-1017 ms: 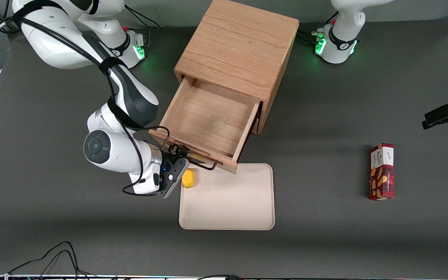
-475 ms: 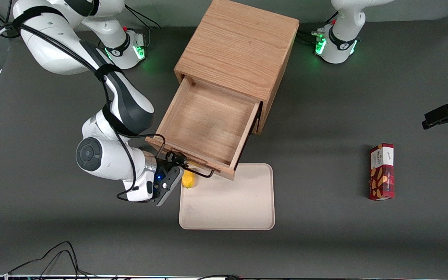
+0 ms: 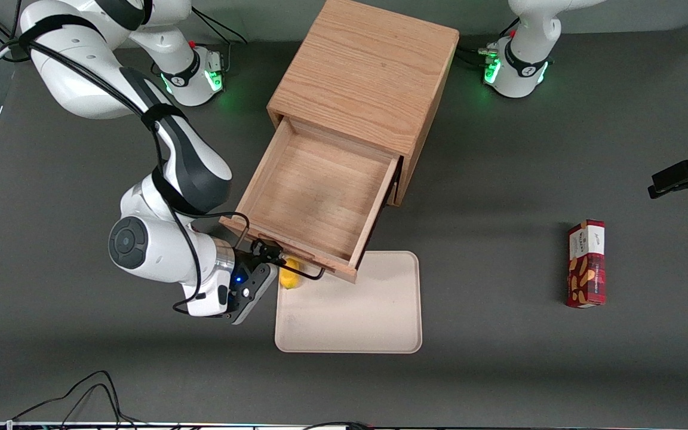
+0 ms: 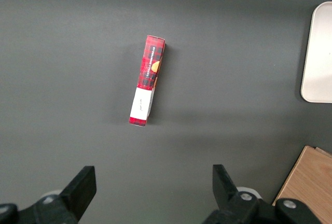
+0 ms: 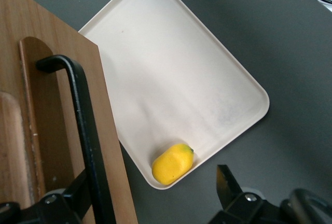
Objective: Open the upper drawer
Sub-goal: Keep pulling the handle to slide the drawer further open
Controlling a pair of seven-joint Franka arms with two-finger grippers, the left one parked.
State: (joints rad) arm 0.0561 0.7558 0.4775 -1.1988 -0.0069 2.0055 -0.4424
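The upper drawer (image 3: 314,191) of the oak cabinet (image 3: 368,71) stands pulled well out, its plain wood tray bare. Its front panel (image 5: 31,110) carries a thin black wire handle (image 3: 296,267) (image 5: 85,130). My right gripper (image 3: 263,266) (image 5: 150,198) sits at the working arm's end of that handle, in front of the drawer. It is open: one finger (image 5: 72,195) lies against the handle bar, the other finger (image 5: 225,182) stands far apart over the table. The lower drawer is hidden under the upper one.
A beige tray (image 3: 350,310) (image 5: 176,79) lies in front of the drawer, its edge under the drawer front. A yellow lemon (image 3: 289,278) (image 5: 173,163) sits in the tray's corner beside my gripper. A red snack box (image 3: 586,263) (image 4: 148,79) lies toward the parked arm's end.
The upper drawer has slid farther out toward the front camera, over the tray's edge. My gripper moved with its handle the same way.
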